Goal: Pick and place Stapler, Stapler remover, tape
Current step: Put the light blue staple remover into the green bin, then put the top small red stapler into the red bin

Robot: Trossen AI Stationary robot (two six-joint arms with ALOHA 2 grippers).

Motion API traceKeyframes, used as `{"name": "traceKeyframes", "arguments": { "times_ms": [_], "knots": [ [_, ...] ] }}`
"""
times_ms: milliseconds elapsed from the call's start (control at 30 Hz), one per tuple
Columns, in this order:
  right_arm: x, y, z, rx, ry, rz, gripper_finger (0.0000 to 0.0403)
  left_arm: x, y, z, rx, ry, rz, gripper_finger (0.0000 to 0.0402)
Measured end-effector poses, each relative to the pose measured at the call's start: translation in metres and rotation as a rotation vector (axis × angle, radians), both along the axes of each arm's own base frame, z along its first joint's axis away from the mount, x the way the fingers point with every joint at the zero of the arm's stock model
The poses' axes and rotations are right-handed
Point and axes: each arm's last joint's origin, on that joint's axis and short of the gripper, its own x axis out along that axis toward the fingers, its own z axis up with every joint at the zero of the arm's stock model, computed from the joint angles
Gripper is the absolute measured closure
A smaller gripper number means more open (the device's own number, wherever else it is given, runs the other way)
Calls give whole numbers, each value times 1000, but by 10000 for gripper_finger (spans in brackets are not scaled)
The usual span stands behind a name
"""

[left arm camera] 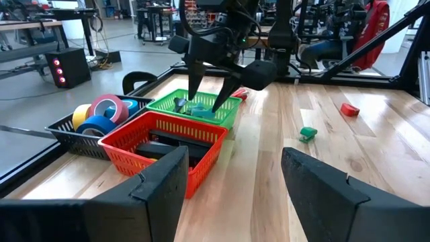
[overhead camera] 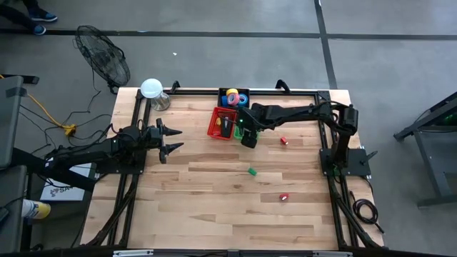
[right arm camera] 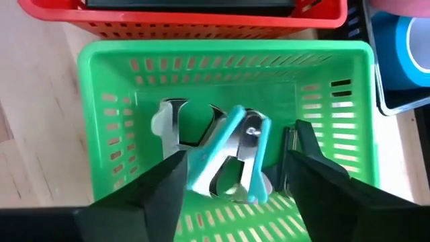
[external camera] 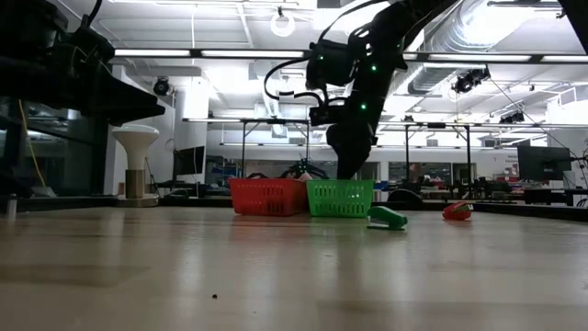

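My right gripper (right arm camera: pixel 238 144) hangs open inside the green basket (right arm camera: pixel 222 50), pointing steeply down. A teal staple remover (right arm camera: pixel 225 161) lies on the basket floor between its fingers, with a grey metal one (right arm camera: pixel 171 121) beside it. The black stapler (left arm camera: pixel 171 144) lies in the red basket (overhead camera: pixel 218 121). Several tape rolls (left arm camera: pixel 101 114) sit in the black basket (overhead camera: pixel 234 96). A green mini stapler (overhead camera: pixel 251 170) and two red ones (overhead camera: pixel 284 140), (overhead camera: pixel 283 196) lie on the table. My left gripper (overhead camera: pixel 171 139) waits open at the table's left side.
The three baskets stand close together at the table's far middle. A white dome-shaped object (overhead camera: pixel 151 88) and a metal cup (overhead camera: pixel 162 101) stand at the far left corner. Bare wood lies toward the near edge. A fan (overhead camera: pixel 103 61) stands on the floor beyond the table.
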Motion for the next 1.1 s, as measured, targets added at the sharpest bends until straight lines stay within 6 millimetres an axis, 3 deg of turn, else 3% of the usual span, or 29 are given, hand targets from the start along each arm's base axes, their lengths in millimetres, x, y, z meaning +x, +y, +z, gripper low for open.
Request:
{"name": "traceKeyframes", "arguments": {
  "times_ms": [200, 400, 800, 1100],
  "knots": [
    [0, -1, 4, -32, -28, -75, 144, 0, 0, 0, 0, 0, 0, 167],
    [-14, 0, 20, -78, -27, -248, 143, 0, 0, 0, 0, 0, 0, 167],
    [-57, 11, 30, -15, 219, -524, 142, 0, 0, 0, 0, 0, 0, 167],
    [-72, 16, 23, 74, 352, -573, 141, 0, 0, 0, 0, 0, 0, 167]
  ]
}}
